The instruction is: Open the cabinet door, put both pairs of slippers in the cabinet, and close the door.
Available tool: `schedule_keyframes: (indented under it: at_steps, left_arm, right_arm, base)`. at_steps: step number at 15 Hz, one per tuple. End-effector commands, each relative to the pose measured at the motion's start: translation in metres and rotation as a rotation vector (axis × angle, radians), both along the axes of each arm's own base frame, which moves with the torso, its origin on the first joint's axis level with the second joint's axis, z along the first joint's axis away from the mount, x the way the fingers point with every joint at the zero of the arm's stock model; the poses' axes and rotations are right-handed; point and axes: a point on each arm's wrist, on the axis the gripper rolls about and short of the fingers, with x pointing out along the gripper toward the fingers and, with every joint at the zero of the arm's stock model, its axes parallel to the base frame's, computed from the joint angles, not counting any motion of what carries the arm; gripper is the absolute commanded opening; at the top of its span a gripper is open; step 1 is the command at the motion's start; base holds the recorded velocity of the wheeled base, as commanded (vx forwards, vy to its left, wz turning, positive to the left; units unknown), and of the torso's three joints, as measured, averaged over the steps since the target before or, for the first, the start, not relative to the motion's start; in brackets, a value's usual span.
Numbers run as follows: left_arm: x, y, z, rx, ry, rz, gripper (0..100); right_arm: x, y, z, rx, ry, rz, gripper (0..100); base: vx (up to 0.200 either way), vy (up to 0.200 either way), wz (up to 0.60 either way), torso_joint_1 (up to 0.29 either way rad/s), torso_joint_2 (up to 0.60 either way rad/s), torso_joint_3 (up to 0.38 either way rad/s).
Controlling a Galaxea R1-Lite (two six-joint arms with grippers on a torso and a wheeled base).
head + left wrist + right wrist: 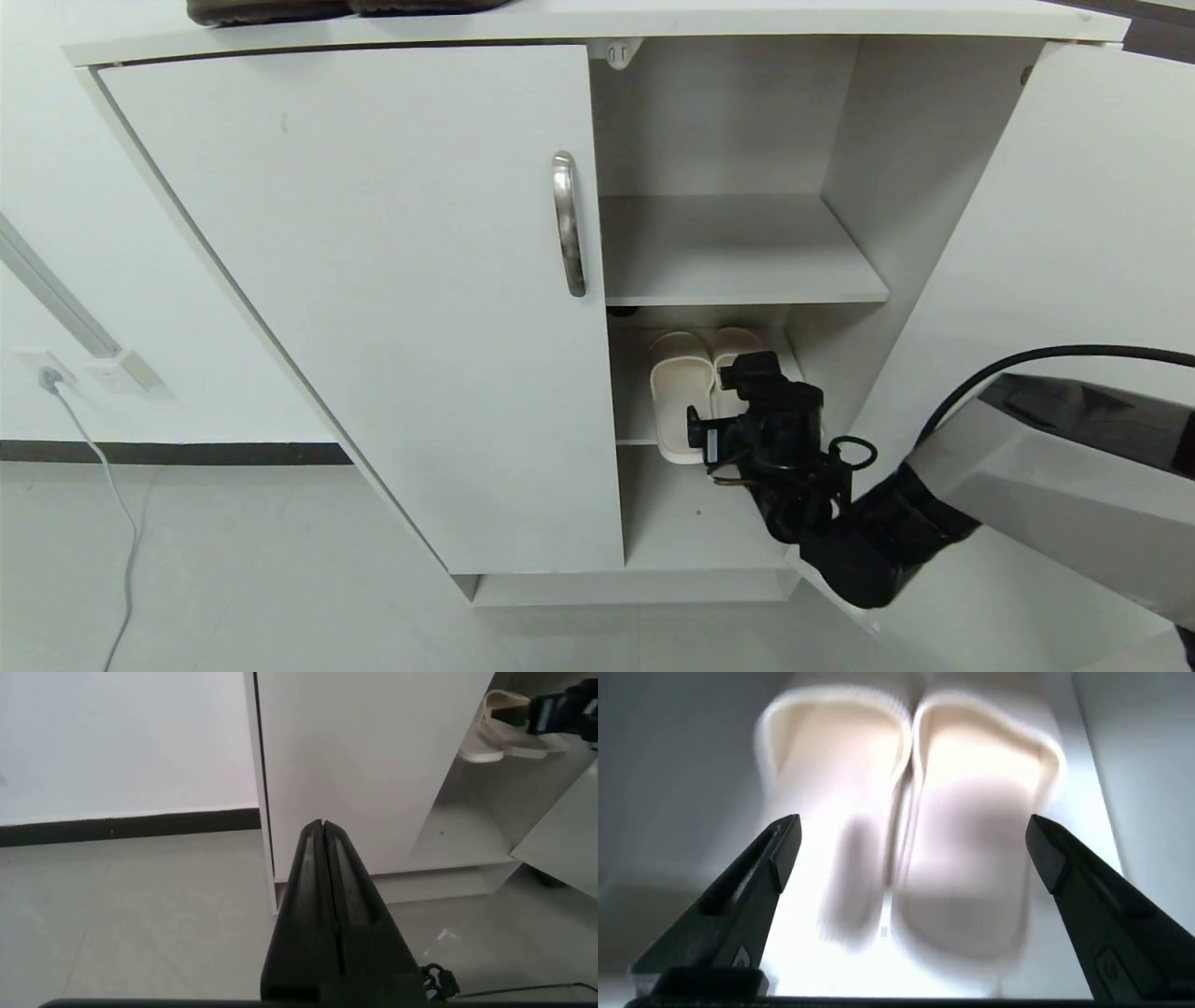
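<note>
A cream pair of slippers point(680, 392) lies side by side on the cabinet's point(373, 308) lower shelf, behind the open right door point(1055, 243). My right gripper point(749, 370) hangs just in front of that pair. In the right wrist view it point(913, 829) is open, and the cream slippers point(906, 868) lie ahead of its spread fingers, not touching them. A dark pair of slippers point(261, 9) rests on the cabinet top. My left gripper point(322, 833) is shut on nothing, low over the floor and facing the closed left door point(364, 765).
The left door carries a metal handle point(568, 224). The upper shelf point(738, 252) and bottom shelf point(681, 513) are bare. A wall socket with a white cable point(56, 383) sits at the left. Grey floor tiles point(233, 579) lie open in front.
</note>
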Motion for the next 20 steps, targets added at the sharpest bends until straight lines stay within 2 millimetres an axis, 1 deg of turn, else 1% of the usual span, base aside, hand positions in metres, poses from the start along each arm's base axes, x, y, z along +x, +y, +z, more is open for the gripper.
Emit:
schedule_keyframes:
  at_steps: [1,3,8,14,20]
  left_arm:
    - [0.000,0.000,0.000,0.000,0.002,0.000,0]
    - [0.000,0.000,0.000,0.000,0.002,0.000,0]
    - [0.000,0.000,0.000,0.000,0.002,0.000,0]
    - [0.000,0.000,0.000,-0.002,0.002,0.000,0]
    - [0.000,0.000,0.000,-0.002,0.002,0.000,0]
  right_arm:
    - [-0.060,-0.007,0.015,0.013,-0.009,0.080,100]
    - [-0.070,-0.009,0.008,0.025,-0.023,0.092,100]
    - [-0.070,-0.010,0.009,0.026,-0.026,0.089,100]
    - [-0.075,-0.015,0.003,0.009,-0.005,0.087,100]
    - [-0.074,-0.016,-0.003,0.010,-0.006,0.084,100]
  base:
    - [0.000,0.000,0.00,0.000,0.00,0.000]
    - [0.000,0.000,0.00,0.000,0.00,0.000]
    - [0.000,0.000,0.00,0.000,0.00,0.000]
    - [-0.200,0.000,0.00,0.002,0.00,0.005]
    - [0.000,0.000,0.00,0.000,0.00,0.000]
